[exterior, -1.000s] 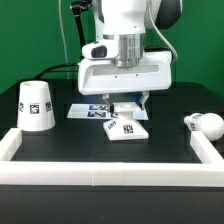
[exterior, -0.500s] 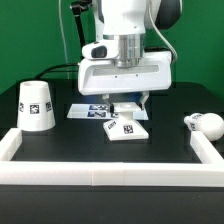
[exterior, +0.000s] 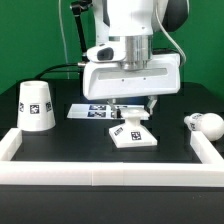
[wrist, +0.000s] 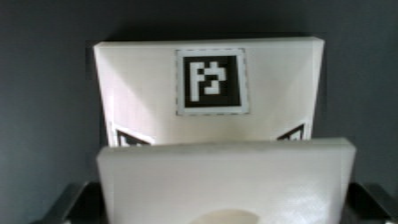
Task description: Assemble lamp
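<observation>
The fingers (exterior: 132, 107) were clamped on the base (exterior: 133, 137), on the worktop (exterior: 80, 142); the shade (exterior: 36, 105) stood well apart on the exterior view's left of the base; the bulb (exterior: 203, 123) lay well apart on the exterior view's right.

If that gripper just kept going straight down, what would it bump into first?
Most likely the small square lamp base, lying directly under the gripper; the two may even be touching, since depth is unclear here.

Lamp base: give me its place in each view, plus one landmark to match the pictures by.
Exterior view: the lamp base lies mid-table, just in front of the marker board.
Wrist view: the lamp base fills most of the picture, seen close up.
Shared landmark: the black-and-white tag on its sloping side.
</observation>
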Motion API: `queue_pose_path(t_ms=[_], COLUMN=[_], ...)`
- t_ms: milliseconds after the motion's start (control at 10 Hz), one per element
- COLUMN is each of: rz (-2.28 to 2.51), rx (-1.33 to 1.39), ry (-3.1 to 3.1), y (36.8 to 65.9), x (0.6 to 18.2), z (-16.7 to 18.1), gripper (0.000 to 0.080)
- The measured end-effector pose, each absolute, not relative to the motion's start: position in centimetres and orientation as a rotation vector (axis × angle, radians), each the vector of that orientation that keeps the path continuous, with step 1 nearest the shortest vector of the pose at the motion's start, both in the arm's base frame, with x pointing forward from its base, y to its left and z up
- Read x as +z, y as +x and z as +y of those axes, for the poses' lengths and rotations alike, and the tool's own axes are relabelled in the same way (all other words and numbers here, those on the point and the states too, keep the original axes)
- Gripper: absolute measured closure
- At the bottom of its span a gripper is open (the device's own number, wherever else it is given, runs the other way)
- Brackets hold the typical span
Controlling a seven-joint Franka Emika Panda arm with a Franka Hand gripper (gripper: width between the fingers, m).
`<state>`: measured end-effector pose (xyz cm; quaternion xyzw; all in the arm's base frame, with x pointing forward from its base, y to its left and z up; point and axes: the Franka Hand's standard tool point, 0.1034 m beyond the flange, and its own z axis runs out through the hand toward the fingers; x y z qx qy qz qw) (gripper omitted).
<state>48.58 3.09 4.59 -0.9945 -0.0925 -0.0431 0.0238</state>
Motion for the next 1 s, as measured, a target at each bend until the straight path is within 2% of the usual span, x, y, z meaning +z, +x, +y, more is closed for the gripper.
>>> queue_pose_path(t_ms=[600,1000], rz=[-0.198,-0.017], rx=[-0.242,-0.275], ry=[-3.06,-3.038], y=[56.0,58.8], x=[4.7,4.9], z=[5.8,9.2], gripper=[0.0265,0.0265])
